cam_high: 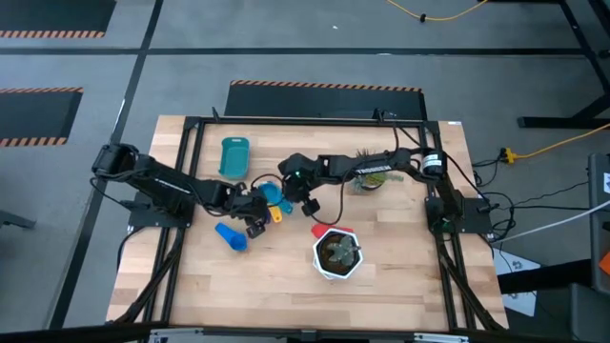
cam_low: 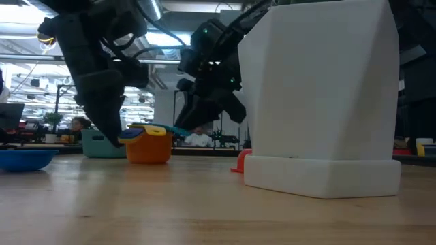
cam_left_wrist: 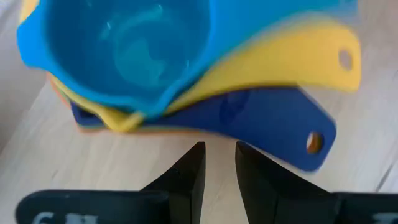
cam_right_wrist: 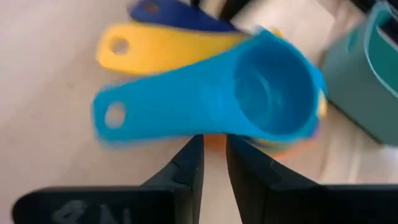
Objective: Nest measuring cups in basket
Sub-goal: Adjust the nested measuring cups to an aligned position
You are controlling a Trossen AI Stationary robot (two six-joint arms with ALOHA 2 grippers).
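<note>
High view puts our stack [cam_high: 272, 197] of nested cups mid-desk [cam_high: 286, 286], just below the basket [cam_high: 233, 157], with both arms crowding it: left fingers [cam_high: 253, 208] from the left side, right fingers [cam_high: 303, 195] from the right. Left is nearer, we'd say. Handles fan toward the bottom of the high view, so the long axis runs roughly up and down it. Left wrist view shows left fingers nearly closed on nothing, stack right ahead. Right wrist view: same deal, narrow gap, light blue cup [cam_right_wrist: 261, 93] on top straight ahead. One blue cup [cam_high: 230, 235] and a red cup [cam_high: 324, 231] by the pot [cam_high: 337, 253] sit apart, not nested yet.
</note>
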